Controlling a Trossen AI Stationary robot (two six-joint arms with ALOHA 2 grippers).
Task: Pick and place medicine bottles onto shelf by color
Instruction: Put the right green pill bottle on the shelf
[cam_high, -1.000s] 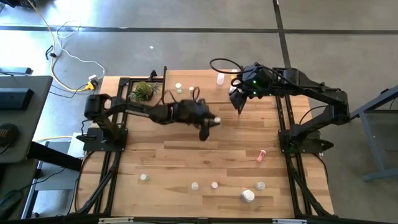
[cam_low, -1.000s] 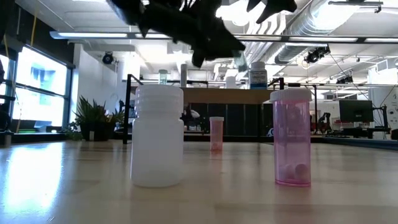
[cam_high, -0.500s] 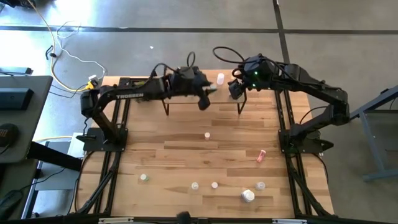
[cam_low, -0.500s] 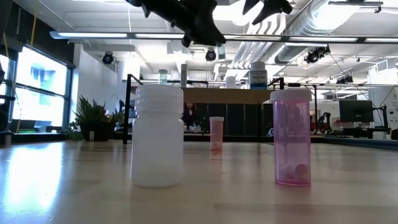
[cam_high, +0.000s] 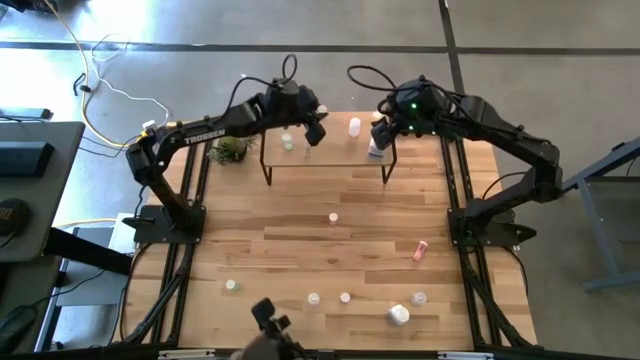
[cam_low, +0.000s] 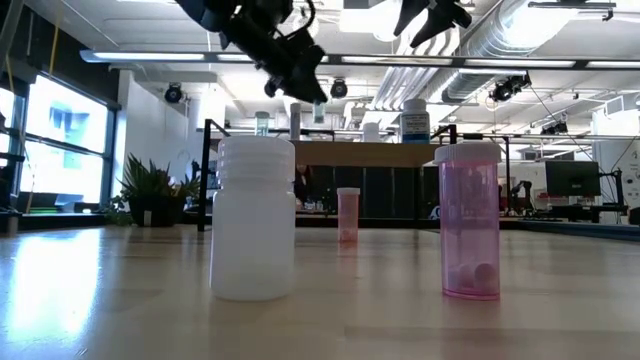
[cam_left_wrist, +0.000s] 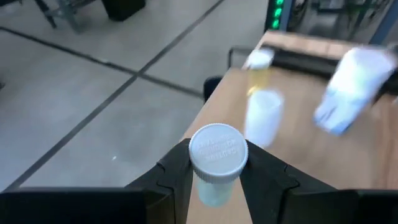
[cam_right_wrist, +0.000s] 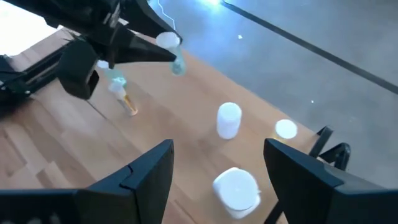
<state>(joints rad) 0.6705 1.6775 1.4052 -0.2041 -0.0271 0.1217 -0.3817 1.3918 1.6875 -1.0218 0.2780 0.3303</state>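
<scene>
Your left gripper (cam_left_wrist: 214, 177) is closed on a small bottle with a white cap (cam_left_wrist: 216, 151), one dark finger pressed against each side of the cap; the embossed ring of lettering on that cap cannot be read. In the high view this gripper (cam_high: 314, 128) is held over the left half of the shelf (cam_high: 340, 160), above the bottles already standing there: a pale green one (cam_high: 287, 141) and a small one beside it (cam_high: 307, 150). Your right gripper (cam_right_wrist: 217, 171) has its fingers spread wide with nothing between them; it hangs over the right end of the shelf (cam_right_wrist: 186, 124), directly above a large white bottle (cam_right_wrist: 237, 188), though whether it touches that bottle cannot be judged from these views. One more white bottle and a yellow one with a white cap stand further along the board. The only writing you can read is "TROSSEN" in white on the left arm's forearm (cam_high: 208, 128). The remaining bottles are spread over the table (cam_high: 300, 240): a pink one (cam_high: 420, 249) near the right edge, a single pink-orange one with a white cap (cam_high: 333, 217) at the centre, and a row along the near edge including a larger white bottle (cam_high: 399, 315). A small green plant (cam_high: 230, 148) sits left of the shelf.
</scene>
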